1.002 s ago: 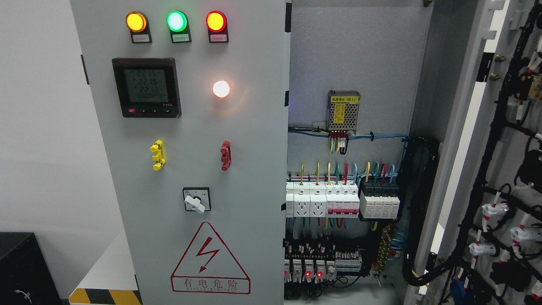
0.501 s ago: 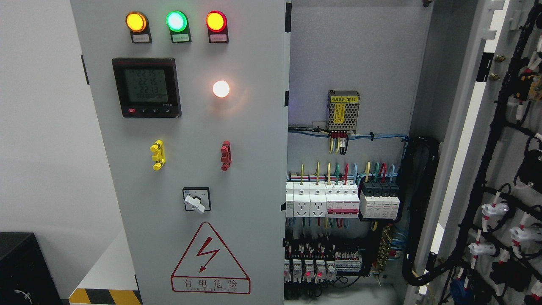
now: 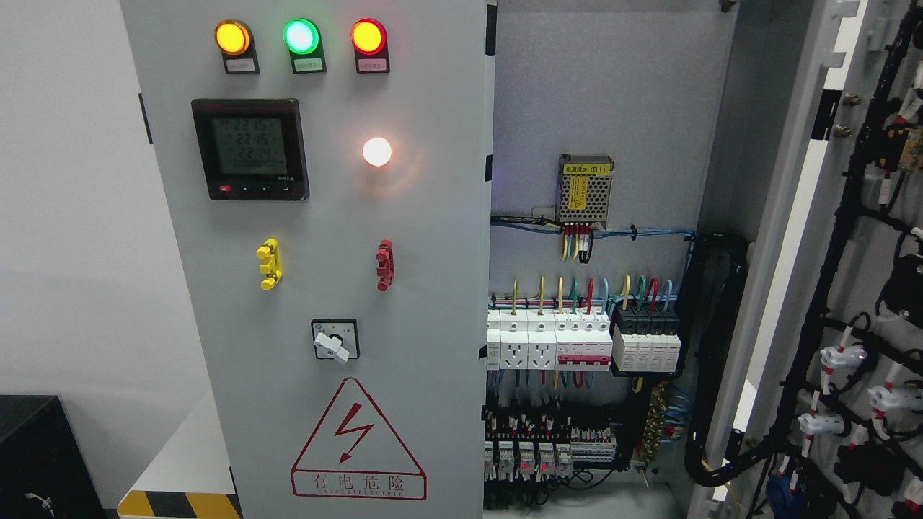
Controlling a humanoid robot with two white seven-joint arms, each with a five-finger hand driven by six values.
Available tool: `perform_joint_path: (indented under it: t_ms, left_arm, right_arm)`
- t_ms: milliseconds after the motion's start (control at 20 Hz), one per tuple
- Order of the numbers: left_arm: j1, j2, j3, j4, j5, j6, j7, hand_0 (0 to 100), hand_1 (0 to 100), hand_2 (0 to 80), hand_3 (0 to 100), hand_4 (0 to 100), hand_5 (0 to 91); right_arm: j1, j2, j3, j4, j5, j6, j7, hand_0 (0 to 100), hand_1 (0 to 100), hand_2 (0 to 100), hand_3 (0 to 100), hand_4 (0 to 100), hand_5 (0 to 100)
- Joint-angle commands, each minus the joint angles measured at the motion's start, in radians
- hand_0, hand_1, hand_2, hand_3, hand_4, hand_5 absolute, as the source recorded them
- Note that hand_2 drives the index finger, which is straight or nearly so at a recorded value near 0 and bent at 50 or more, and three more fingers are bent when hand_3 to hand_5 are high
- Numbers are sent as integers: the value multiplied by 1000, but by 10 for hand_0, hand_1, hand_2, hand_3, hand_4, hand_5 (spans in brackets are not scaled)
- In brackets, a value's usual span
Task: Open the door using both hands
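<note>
A grey electrical cabinet fills the head view. Its left door (image 3: 433,288) is closed and carries three lamps, a black meter (image 3: 250,149), a yellow handle (image 3: 268,264), a red handle (image 3: 385,265) and a rotary switch (image 3: 334,339). The right door (image 3: 858,216) is swung wide open at the picture's right, its inner face covered with black cabling. Between them the interior shows a power supply (image 3: 585,189) and rows of breakers (image 3: 577,346). Neither arm nor hand is in the picture.
A black box (image 3: 36,454) stands at the lower left by a white wall. Yellow and black hazard tape (image 3: 180,504) marks the floor beside the cabinet. A red lightning warning triangle (image 3: 357,443) is on the lower left door.
Nothing in view has moved; only the meter's bottom reading changed by a digit.
</note>
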Motion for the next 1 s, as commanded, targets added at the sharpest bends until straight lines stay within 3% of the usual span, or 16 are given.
perform_joint_path:
  t_ms: [0,300,501,601,751,952]
  left_arm:
    - [20,-30,72,43,-6,-5,-4,0,0,0,0,0,0]
    - [19,-35,-39,42,0,-12,-3,0,0,0,0,0,0]
    - [14,-38,-91,45,8,-12,-3,0,0,0,0,0,0]
    - [14,-38,-138,45,34,-12,-3,0,0,0,0,0,0]
    - [14,-38,-175,45,92,-12,-4,0,0,0,0,0,0]
    - [16,-39,-174,40,94,-12,-9,0,0,0,0,0,0]
  right_arm:
    - [125,-53,-11,-833,-1,-36,-1,0,0,0,0,0,0]
    - [220,-54,32,-1258,-16,-35,0,0,0,0,0,0,0]
    - [323,-51,125,-1543,-14,-36,2,0,0,0,0,0,0]
    - [309,-56,171,-1591,-14,-48,0,0,0,0,0,0,0]
    - [245,-60,213,-1608,-14,-140,-1,0,0,0,0,0,0]
    - [165,-56,204,-1679,-16,-157,-4,0,0,0,0,0,0]
